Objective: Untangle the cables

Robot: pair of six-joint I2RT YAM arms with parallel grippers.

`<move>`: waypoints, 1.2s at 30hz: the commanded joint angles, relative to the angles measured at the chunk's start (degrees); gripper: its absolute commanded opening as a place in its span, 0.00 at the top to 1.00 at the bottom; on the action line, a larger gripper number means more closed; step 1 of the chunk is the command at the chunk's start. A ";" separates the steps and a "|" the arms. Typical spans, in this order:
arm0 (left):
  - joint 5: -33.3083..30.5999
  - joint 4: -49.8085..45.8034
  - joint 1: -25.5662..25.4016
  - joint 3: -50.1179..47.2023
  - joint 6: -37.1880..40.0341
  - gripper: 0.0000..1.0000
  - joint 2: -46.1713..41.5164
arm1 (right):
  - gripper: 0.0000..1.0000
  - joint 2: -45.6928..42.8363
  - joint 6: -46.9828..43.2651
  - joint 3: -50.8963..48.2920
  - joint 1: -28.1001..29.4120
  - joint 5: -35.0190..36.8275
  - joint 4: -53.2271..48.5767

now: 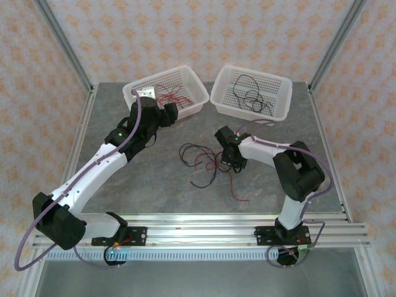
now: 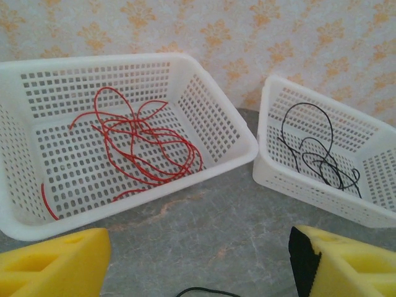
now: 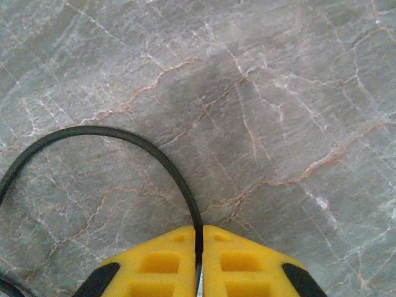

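Note:
A tangle of red and black cables (image 1: 207, 162) lies on the table's middle. My right gripper (image 1: 229, 156) sits low at its right edge. In the right wrist view that gripper (image 3: 199, 238) is shut on a black cable (image 3: 105, 133) that arcs away to the left over the stone surface. My left gripper (image 1: 168, 113) hangs by the left basket, and its yellow fingers (image 2: 55, 263) stand wide apart with nothing between them. A bit of black cable (image 2: 207, 291) shows at the bottom edge there.
Two white perforated baskets stand at the back. The left basket (image 1: 192, 79) (image 2: 210, 164) holds loose red cables (image 2: 139, 139). The right basket (image 1: 281, 83) (image 2: 272, 179) holds black cables (image 2: 318, 154). Metal frame posts rise at both rear corners.

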 commanded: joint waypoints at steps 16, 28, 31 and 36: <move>8.59 6.74 -5.85 -17.80 -7.23 0.33 -4.24 | 1.00 -17.16 -11.60 -3.18 -0.50 0.53 8.17; 17.32 16.41 -9.01 -21.85 -7.49 0.32 -2.80 | 1.00 -32.58 -32.89 -10.44 -6.51 -17.95 19.17; 18.85 18.24 -9.47 -21.92 -7.71 0.31 -1.40 | 1.00 -33.67 -36.32 -9.28 -7.28 -21.40 18.43; 23.39 24.93 -11.40 -23.01 -5.18 0.29 0.64 | 1.00 -34.37 -38.02 -7.52 -7.54 -25.36 18.44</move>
